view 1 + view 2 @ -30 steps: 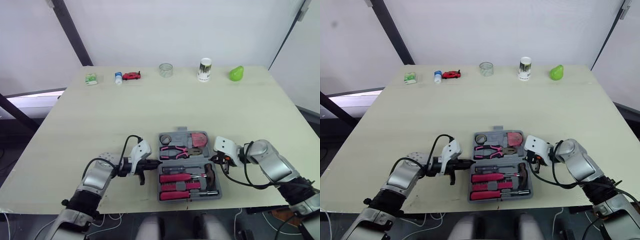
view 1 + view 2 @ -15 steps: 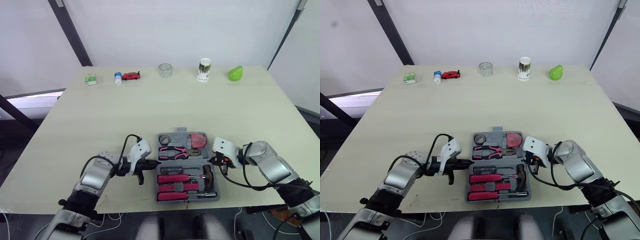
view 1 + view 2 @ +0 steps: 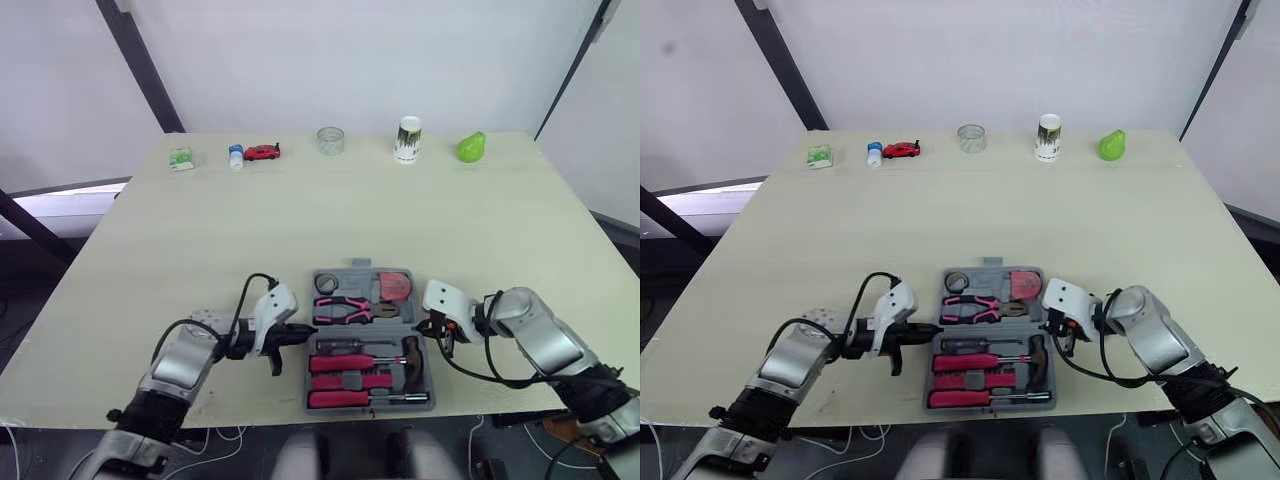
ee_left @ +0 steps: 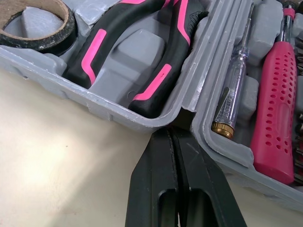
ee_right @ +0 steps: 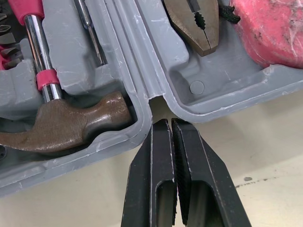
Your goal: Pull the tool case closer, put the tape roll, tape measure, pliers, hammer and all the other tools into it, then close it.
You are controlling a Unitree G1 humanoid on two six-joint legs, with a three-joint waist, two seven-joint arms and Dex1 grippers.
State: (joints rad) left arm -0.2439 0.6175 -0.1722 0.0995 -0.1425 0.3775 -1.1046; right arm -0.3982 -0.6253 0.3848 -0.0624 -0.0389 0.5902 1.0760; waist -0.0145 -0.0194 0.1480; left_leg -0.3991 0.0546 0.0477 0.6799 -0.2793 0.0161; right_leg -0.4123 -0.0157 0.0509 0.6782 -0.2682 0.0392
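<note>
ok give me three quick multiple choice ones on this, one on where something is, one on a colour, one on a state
1. Where is the red toy car?
A: near edge of the table
B: far edge, beside the small bottle
C: on the floor

2. The handles of the pliers are:
A: black and pink
B: yellow
C: blue

3. The tool case is:
A: open
B: closed
C: upside down

Answers: B, the car sits by the bottle at the far edge; A, the handles are black with pink stripes; A, both halves lie flat with tools in view.
</note>
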